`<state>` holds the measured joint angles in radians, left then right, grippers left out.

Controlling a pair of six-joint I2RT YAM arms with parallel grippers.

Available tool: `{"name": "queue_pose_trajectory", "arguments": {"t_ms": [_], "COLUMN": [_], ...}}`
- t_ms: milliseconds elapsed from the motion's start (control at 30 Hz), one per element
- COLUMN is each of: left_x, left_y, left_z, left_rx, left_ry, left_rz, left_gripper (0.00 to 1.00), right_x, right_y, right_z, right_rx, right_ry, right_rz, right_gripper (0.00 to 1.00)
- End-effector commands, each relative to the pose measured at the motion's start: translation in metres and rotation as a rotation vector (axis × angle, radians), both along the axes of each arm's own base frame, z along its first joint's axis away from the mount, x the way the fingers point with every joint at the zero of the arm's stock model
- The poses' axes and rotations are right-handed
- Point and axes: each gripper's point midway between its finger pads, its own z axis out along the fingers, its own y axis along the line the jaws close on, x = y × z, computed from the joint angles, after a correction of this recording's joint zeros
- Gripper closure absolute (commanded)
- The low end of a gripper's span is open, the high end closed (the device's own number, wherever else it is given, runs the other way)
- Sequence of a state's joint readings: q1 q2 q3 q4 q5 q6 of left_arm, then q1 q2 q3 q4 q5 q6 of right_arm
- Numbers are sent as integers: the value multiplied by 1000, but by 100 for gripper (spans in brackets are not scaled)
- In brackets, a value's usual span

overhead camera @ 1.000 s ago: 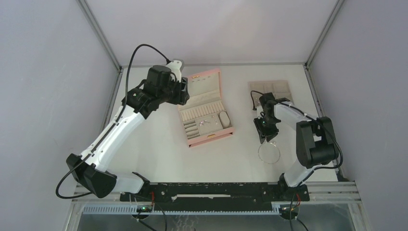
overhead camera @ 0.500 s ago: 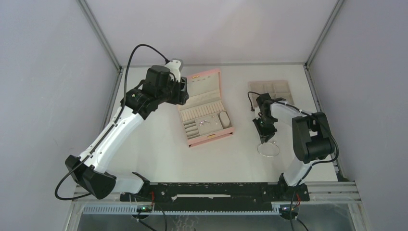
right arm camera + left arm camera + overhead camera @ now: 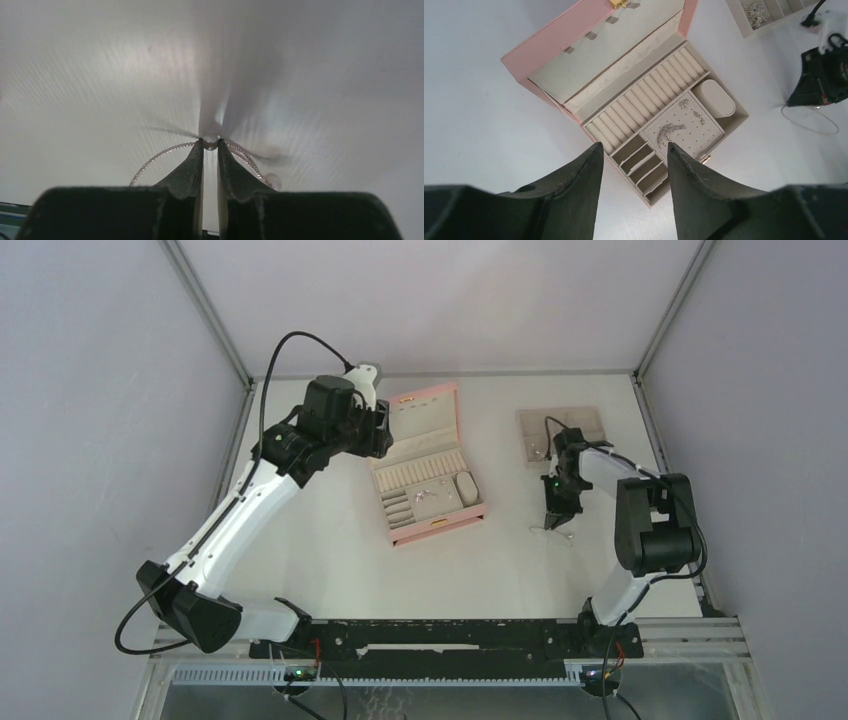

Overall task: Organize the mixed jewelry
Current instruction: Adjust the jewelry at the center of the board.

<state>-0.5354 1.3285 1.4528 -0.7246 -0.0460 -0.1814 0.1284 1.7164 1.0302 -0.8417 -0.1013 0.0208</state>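
Note:
The thin silver chain necklace (image 3: 155, 162) is pinched at the tips of my right gripper (image 3: 210, 144), which is shut on it. Its loop hangs to both sides over the white table. From above, the right gripper (image 3: 552, 517) points down right of the pink box (image 3: 430, 465), with the chain (image 3: 553, 531) under it. Small silver pieces (image 3: 671, 131) lie on the box's dotted earring panel. Another silver piece (image 3: 754, 9) lies in the beige tray (image 3: 562, 430). My left gripper (image 3: 634, 150) is open and empty, high above the box's back left; it also shows from above (image 3: 378, 438).
The pink box stands open with its lid (image 3: 589, 55) tilted back, ring rolls (image 3: 644, 107) and small compartments (image 3: 641, 162) inside. The beige tray sits at the back right near the frame post. In the left wrist view the right gripper (image 3: 819, 85) stands over the chain loop (image 3: 811, 122).
My right gripper has moved away from the near edge, toward the tray, with the chain in it. The loop that lay spread on the table is drawn up smaller. The left arm has not moved.

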Motion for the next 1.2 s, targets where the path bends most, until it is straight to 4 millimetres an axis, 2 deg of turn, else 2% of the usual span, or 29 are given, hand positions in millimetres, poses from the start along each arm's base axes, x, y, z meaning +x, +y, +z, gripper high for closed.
{"name": "queue_pose_trajectory", "arguments": {"t_ms": [0, 133, 200, 267, 400, 567, 633, 767, 1000, 1167], "left_x": [5, 6, 6, 6, 7, 7, 8, 8, 6, 3], "left_y": [-3, -3, -1, 1, 2, 0, -1, -3, -3, -2], "left_z": [17, 17, 18, 17, 17, 14, 15, 13, 13, 12], "left_rx": [-13, -7, -2, 6, 11, 7, 3, 0, -6, -12], "left_ry": [-40, -43, -45, -46, -47, -38, -39, -33, -30, -26], "left_rz": [-17, -18, -14, -8, -2, -6, -7, -14, -16, -13], "left_gripper": [45, 45, 45, 45, 45, 45, 45, 45, 45, 45], "right_x": [53, 86, 96, 101, 100, 84, 75, 67, 66, 78], "right_y": [2, -5, -6, -7, -4, -6, -19, -26, -18, -21], "right_z": [17, 28, 36, 43, 58, 75, 72, 61, 41, 34], "right_rx": [129, 205, 220, 216, 236, 197, 105, -4, -78, -140], "right_ry": [-170, -270, -306, -325, -344, -363, -361, -338, -241, -218], "right_rz": [-282, -450, -496, -540, -546, -438, -382, -239, 45, 107], "right_gripper": [87, 86, 85, 78, 71, 68, 67, 63, 58, 50]}}
